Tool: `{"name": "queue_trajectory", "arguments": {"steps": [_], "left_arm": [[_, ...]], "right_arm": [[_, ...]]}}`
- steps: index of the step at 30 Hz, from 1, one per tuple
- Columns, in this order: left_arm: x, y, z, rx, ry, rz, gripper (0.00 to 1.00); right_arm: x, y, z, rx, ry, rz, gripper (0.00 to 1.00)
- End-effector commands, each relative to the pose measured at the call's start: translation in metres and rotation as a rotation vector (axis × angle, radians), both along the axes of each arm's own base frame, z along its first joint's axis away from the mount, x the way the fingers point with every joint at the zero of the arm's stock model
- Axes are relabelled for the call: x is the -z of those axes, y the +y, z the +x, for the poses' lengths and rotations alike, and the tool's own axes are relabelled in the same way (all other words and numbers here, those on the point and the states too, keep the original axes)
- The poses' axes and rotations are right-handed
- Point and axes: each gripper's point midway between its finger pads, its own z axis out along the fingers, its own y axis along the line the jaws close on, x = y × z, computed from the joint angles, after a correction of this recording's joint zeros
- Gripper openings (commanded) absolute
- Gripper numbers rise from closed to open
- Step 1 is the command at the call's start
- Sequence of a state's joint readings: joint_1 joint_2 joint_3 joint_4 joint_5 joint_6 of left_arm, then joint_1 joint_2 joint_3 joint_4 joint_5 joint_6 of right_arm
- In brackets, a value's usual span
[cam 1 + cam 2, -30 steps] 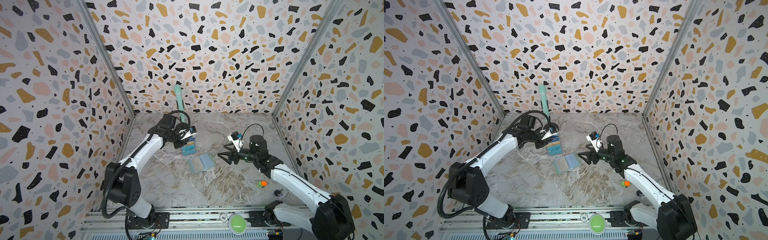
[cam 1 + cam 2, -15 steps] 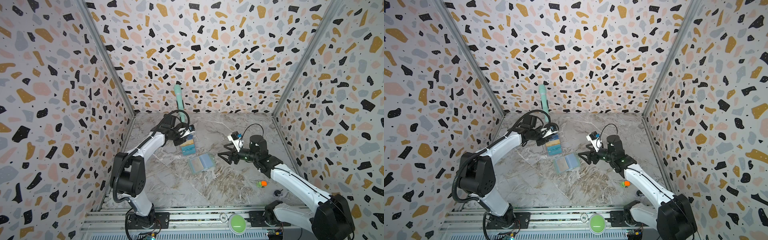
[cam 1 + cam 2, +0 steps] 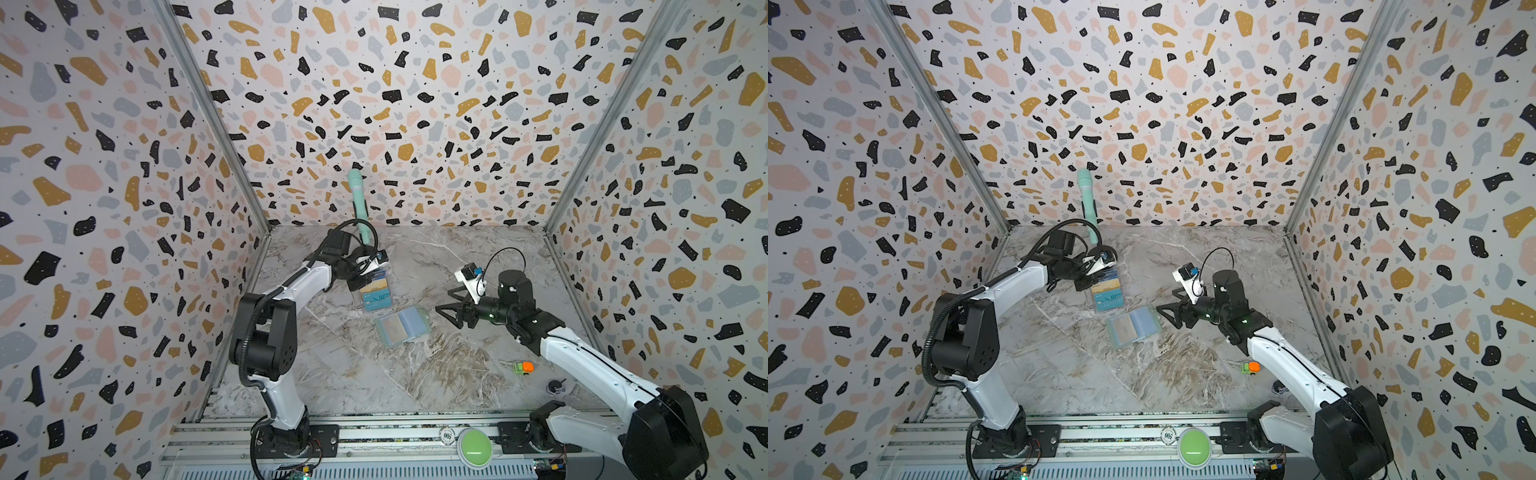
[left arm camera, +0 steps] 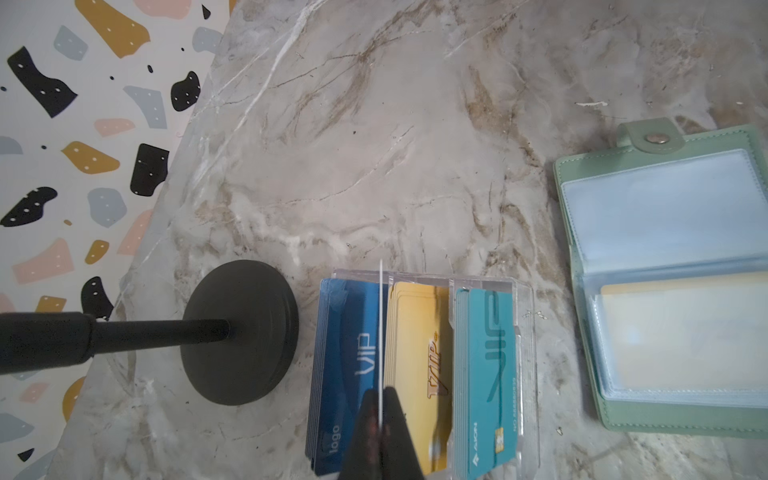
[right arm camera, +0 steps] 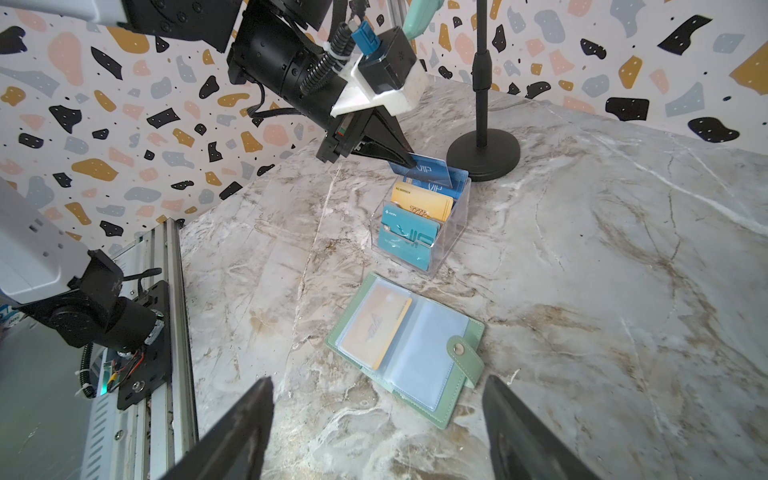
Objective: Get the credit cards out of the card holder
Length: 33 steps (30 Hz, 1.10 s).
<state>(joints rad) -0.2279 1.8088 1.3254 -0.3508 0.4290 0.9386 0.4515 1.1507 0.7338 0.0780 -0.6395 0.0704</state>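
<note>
1. Card holder [image 5: 409, 349]: mint-green, leather-look, stitched edge, and a snap tab with a metal stud. I see it lying open flat on the marbled grey desk [image 3: 415, 374], mid-desk, just in front of the stand. The sleeve pages are pale blue, clear and glossy.
2. Yellow card [image 5: 376, 328]: thin rectangle, sitting in one sleeve of the holder. Its print is too faint to read.
3. Dark blue card [image 5: 430, 170]: rigid plastic, marked "VIP". My left hand [image 5: 405, 160] is closed on one corner, holding the card at the stand's rear tier.
4. Stand [image 5: 453, 237]: clear acrylic, three tiers of blue, gold and teal cards, each reading "VIP". One blue card also says "logo".
5. Right hand [image 3: 446, 305]: black tapered fingers spread wide, holding nothing, just beside the holder.
6. Round base [image 5: 484, 156]: matte black with a pole, behind the stand.
</note>
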Motion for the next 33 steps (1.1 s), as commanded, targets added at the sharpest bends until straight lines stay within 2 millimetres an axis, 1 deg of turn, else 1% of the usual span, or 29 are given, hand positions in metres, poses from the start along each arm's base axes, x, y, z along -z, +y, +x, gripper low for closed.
{"name": "queue_trajectory", "arguments": {"steps": [1, 9, 18, 25, 33], "left_arm": [[-0.012, 0.001, 0.013, -0.002, -0.052, -0.040, 0.00], [-0.004, 0.006, 0.018, -0.009, -0.038, -0.053, 0.00], [0.003, 0.005, 0.013, 0.025, -0.030, -0.093, 0.00], [0.014, 0.002, 0.007, 0.061, 0.006, -0.113, 0.00], [0.022, 0.006, 0.008, 0.058, 0.014, -0.114, 0.00]], "right_arm": [[0.000, 0.000, 0.002, 0.000, 0.002, -0.002, 0.79], [0.003, 0.001, 0.004, 0.001, 0.012, -0.007, 0.79], [0.003, 0.001, 0.002, 0.000, 0.014, -0.008, 0.79], [0.004, 0.000, 0.003, 0.001, 0.013, -0.010, 0.79], [0.004, 0.000, 0.003, 0.001, 0.016, -0.010, 0.79]]}}
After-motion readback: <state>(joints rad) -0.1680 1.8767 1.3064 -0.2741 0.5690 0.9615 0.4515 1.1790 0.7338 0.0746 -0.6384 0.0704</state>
